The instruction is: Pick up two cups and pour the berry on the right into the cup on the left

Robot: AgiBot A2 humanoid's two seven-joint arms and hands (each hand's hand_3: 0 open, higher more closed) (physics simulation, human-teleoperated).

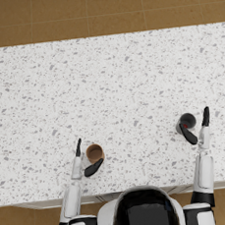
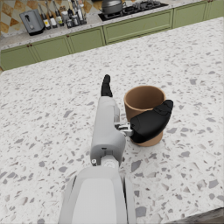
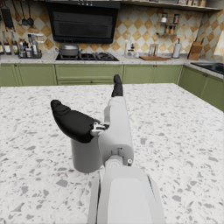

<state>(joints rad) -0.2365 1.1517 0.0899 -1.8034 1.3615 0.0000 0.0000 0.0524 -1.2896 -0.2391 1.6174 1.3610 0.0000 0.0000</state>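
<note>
Fingers of the left hand spread around the brown cup, thumb against its side, cup standing on the counter. The right hand likewise brackets the grey cup holding a red berry; a firm grip cannot be told.

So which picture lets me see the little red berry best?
The head view: it looks straight down into the grey cup, so the berry shows as a red speck. The right wrist view shows only that cup's side behind the right hand; the left wrist view misses it.
</note>
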